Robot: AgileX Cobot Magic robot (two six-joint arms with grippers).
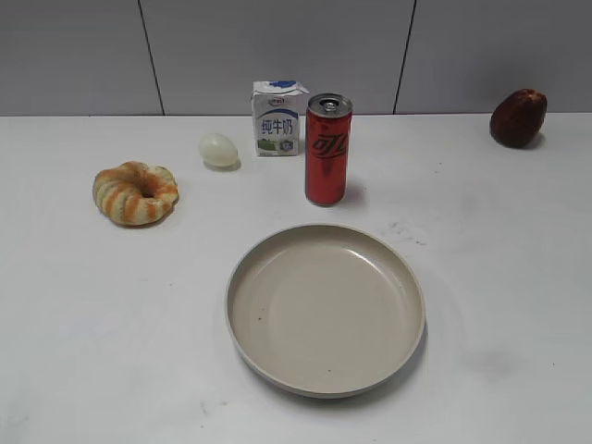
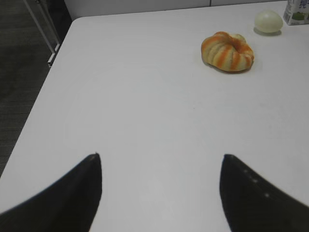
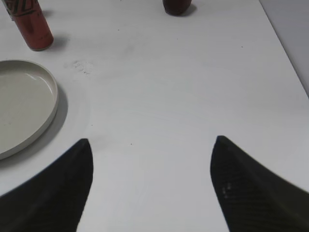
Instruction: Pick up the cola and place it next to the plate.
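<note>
Nearest the exterior camera, the plate [image 1: 326,310] lies flat on the white table [image 1: 499,277] with nothing in it. Just behind its far rim the cola [image 1: 327,149] stands upright, close to the plate but not touching it, silver top and pull tab facing up. The milk carton [image 1: 277,118] stands just behind and left of the can, with a pale egg-shaped object [image 1: 218,150] to its left. Further left lies the orange-striped ring bread [image 1: 135,192]. At the far right edge sits a dark reddish fruit [image 1: 518,118], possibly an avocado, though the view is too coarse to say.

The left gripper [image 2: 161,193] hovers over bare table with its fingers spread wide, holding nothing. The right gripper [image 3: 152,186] is likewise spread apart and empty, the plate's rim to its left and the cola well beyond.
</note>
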